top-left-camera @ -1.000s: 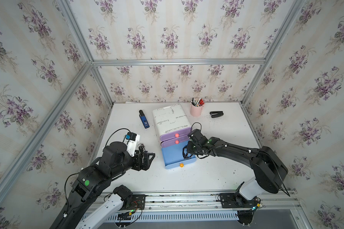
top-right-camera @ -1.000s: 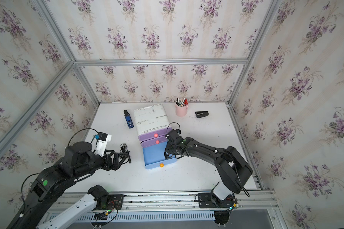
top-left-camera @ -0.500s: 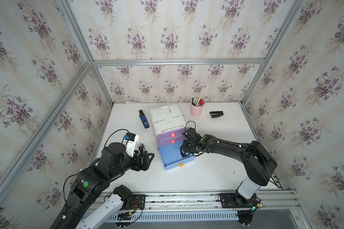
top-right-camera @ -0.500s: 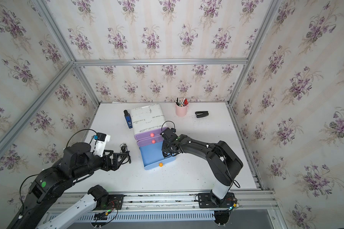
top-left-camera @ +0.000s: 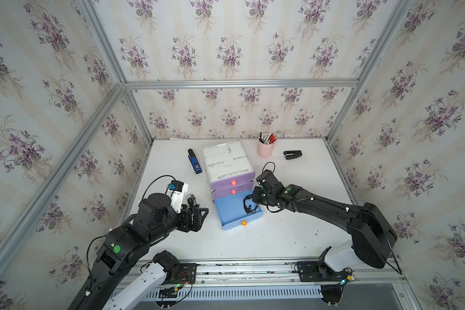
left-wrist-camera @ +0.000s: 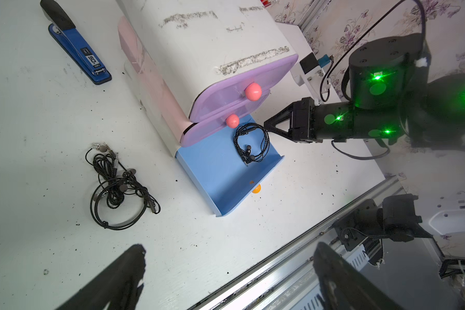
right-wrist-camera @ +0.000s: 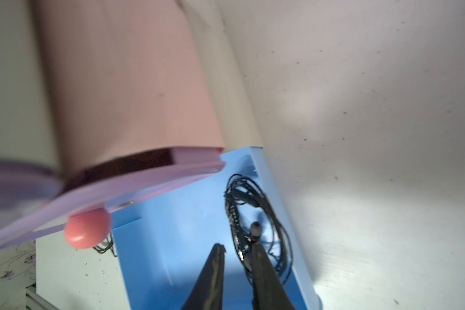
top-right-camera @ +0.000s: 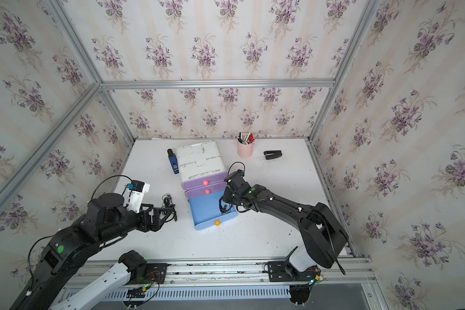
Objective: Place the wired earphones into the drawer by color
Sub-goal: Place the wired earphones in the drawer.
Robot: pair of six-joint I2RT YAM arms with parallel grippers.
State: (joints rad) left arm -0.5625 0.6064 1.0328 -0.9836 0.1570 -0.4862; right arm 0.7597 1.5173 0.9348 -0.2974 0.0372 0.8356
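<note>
Black earphones (left-wrist-camera: 251, 143), coiled, in blue drawer (left-wrist-camera: 218, 171)

A black coil of earphones (top-left-camera: 249, 207) is in the pulled-out blue drawer (top-left-camera: 230, 212). The right gripper (top-left-camera: 253, 198) is at the coil's upper end; whether it grips cannot be made out. The left gripper (top-left-camera: 199, 219) stands wide open beside a second black bundle (top-left-camera: 191, 200) on the table (top-left-camera: 279, 236).

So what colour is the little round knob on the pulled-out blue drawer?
Orange. The small round knob shows best in a top view.
</note>
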